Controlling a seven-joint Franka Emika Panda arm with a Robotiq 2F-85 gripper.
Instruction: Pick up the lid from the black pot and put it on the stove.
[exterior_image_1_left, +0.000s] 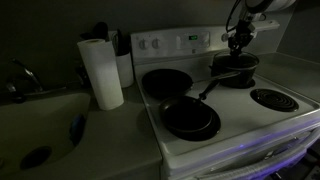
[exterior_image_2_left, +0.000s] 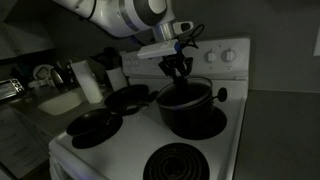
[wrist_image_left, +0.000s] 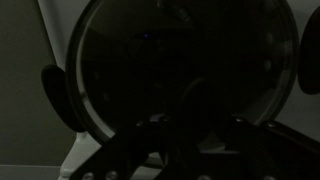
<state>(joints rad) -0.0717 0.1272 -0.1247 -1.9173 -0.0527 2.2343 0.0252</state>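
My hand (exterior_image_2_left: 178, 72) hangs straight down over the black pot (exterior_image_2_left: 190, 115), its fingers reaching to the top of the pot. The fingers are drawn in around the lid's knob, but the scene is so dim that I cannot tell whether they are pinched on it. In the wrist view they show only as dark shapes along the bottom edge, and I cannot make out any contact.

The lid (wrist_image_left: 190, 50) fills most of the wrist view. It is a round, see-through disc with a thin pale rim, and the dark inside of the pot shows through it. It is tilted and lifted slightly off the pot, directly beneath my hand.

In both exterior views the pot stands on a rear burner of the stove (exterior_image_2_left: 232, 55), close to the white back panel. Two black frying pans (exterior_image_1_left: 165, 82) (exterior_image_1_left: 190, 118) sit on the burners to the other side, apart from the pot
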